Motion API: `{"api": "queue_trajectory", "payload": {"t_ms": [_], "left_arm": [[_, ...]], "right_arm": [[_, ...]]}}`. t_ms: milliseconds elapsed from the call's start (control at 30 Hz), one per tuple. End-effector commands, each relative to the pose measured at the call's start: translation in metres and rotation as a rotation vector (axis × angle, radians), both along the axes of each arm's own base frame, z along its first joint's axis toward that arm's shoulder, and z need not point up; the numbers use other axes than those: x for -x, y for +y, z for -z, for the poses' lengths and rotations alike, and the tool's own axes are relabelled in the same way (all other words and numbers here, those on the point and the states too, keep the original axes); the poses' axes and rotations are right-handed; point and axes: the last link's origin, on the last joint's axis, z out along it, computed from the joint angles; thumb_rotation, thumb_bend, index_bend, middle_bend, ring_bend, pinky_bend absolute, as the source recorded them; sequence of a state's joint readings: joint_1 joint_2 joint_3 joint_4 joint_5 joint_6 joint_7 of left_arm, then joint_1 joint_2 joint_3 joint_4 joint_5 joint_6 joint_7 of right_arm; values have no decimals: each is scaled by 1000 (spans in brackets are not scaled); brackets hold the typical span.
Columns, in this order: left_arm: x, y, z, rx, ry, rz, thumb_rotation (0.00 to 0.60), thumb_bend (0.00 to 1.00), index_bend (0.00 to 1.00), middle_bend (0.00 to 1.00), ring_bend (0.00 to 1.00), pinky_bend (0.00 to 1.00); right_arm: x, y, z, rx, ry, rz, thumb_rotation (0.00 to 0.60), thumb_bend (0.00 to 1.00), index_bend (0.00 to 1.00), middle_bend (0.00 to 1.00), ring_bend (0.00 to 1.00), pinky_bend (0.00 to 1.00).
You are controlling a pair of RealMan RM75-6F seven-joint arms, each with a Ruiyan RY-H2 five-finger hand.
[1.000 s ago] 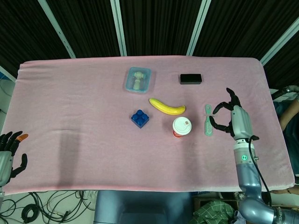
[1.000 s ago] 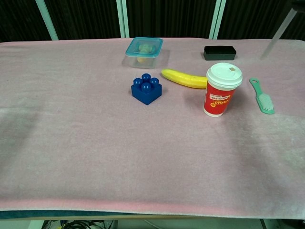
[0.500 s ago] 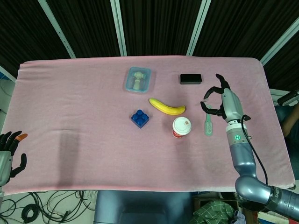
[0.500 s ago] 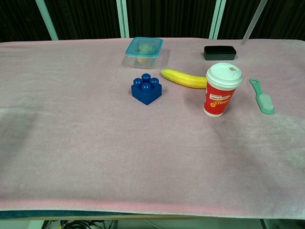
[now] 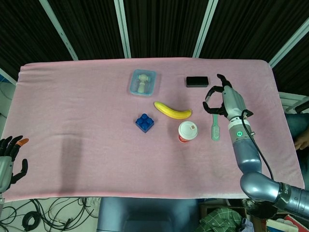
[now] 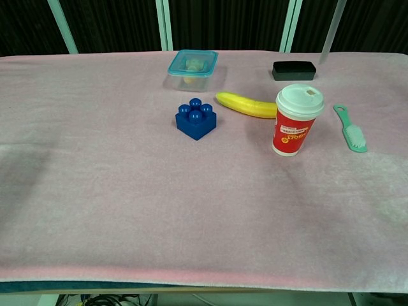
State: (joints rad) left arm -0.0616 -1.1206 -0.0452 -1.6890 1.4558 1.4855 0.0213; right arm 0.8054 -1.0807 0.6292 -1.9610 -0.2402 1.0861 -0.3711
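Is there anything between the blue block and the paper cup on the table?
No. In the chest view the pink cloth is bare between the blue block and the paper cup. The banana lies just behind that stretch.

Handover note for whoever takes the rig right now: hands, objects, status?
Right hand: empty, fingers curled but apart, above the handle end of the green brush; contact can't be judged.
Left hand: idle off the near left table edge, holding nothing.
The brush lies flat beside the red cup, with the black box behind.
Done: nothing grasped.
Still to do: apparently closing on the brush.
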Motion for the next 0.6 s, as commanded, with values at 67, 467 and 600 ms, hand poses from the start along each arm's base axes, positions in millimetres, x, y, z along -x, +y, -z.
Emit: {"api": "queue_trajectory", "payload": {"t_ms": [67,467,600], "left_arm": [[0,0,0,0,0,-1,600,580,190,106,23,11],[0,0,0,-1,0,-3,600,581,190,106,23,11],[0,0,0,-1,0,-2,600,581,190,106,23,11]], "right_arm": [[-7,2,-5,1,-17,-7,600,388,635,0,0,156],[-24,15,-11,-52,-135,-22,600,387,638,0,0,156],[-26,20,-10,-90,-161,-17,600,386,639,0,0,156]]}}
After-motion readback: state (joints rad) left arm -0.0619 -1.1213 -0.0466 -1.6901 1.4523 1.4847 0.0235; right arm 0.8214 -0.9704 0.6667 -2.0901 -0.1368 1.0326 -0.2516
